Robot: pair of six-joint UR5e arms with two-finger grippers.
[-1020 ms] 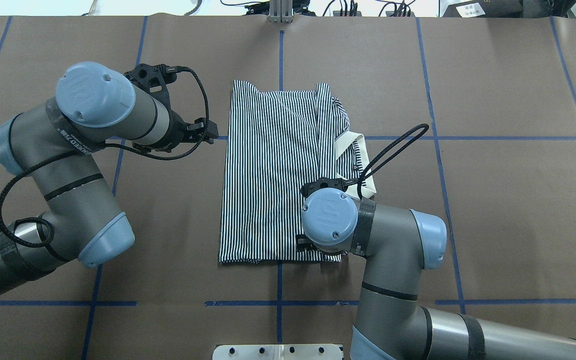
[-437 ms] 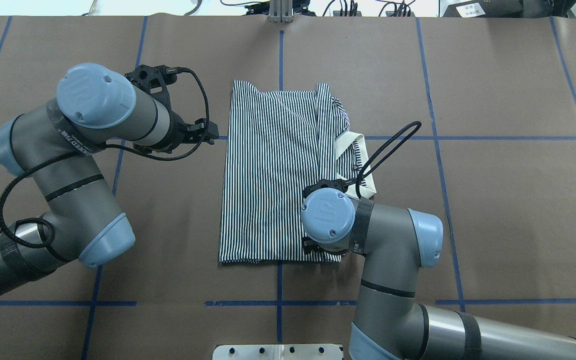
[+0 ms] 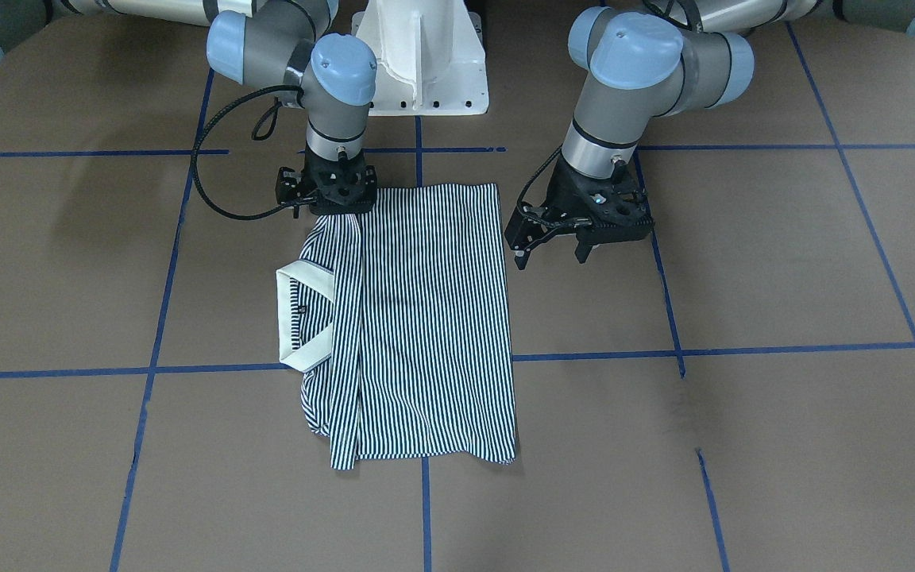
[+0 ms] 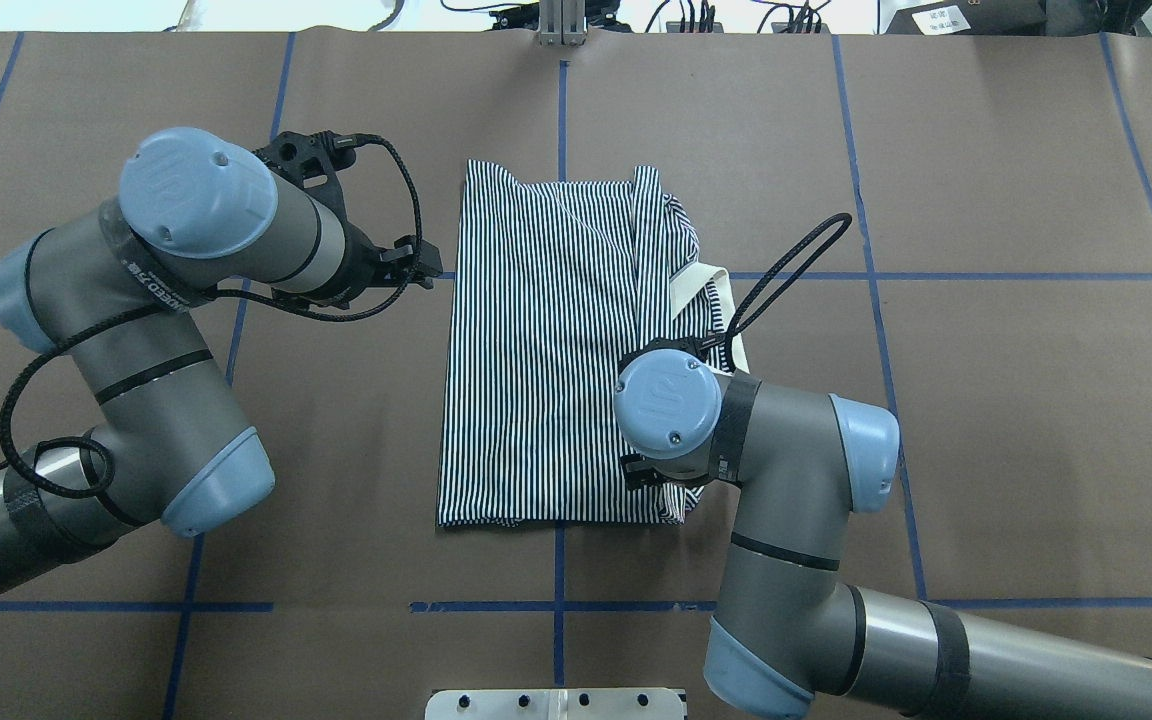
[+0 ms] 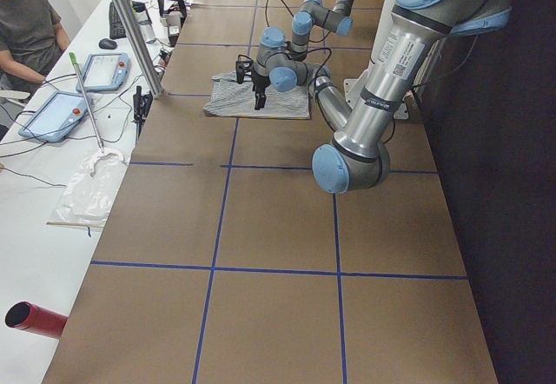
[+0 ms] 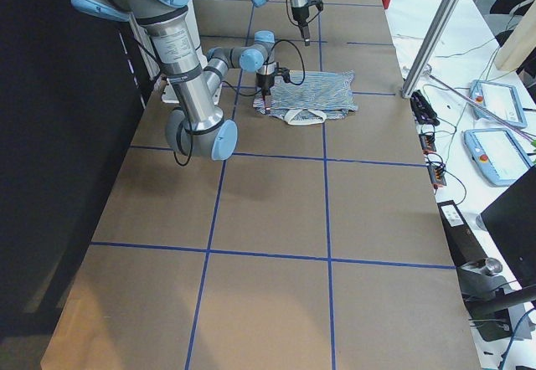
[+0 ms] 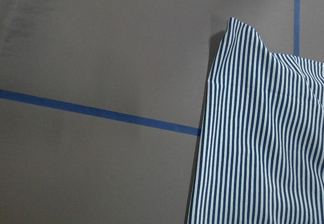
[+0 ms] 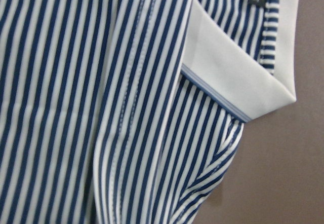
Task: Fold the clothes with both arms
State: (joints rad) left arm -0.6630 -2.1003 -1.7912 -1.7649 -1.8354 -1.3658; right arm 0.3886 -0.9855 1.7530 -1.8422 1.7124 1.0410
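Note:
The striped polo shirt [image 4: 536, 350] lies folded into a long rectangle at the middle of the table, also in the front view [image 3: 426, 318]. Its cream collar [image 4: 706, 290] sticks out on the robot's right side [image 3: 299, 318]. My right gripper [image 3: 329, 208] points straight down on the shirt's near right corner [image 4: 681, 505], open over it; the wrist hides the fingers from above. The right wrist view shows stripes [image 8: 101, 82] and collar [image 8: 238, 67] up close. My left gripper [image 3: 550, 253] is open and empty, hovering beside the shirt's left edge [image 4: 421, 270]. The left wrist view shows the shirt's far left corner [image 7: 263, 143].
Brown paper with blue tape lines [image 4: 986, 276] covers the table. The white pedestal base [image 3: 418, 63] stands at the near edge. A metal post [image 4: 561, 20] rises at the far edge. A side bench with tablets [image 5: 104, 71] and a seated person [image 5: 26, 19] lies beyond the table.
The right wrist has shifted slightly right and away from the robot, and the shirt's near right corner still lies as before under it. The left arm has barely moved.

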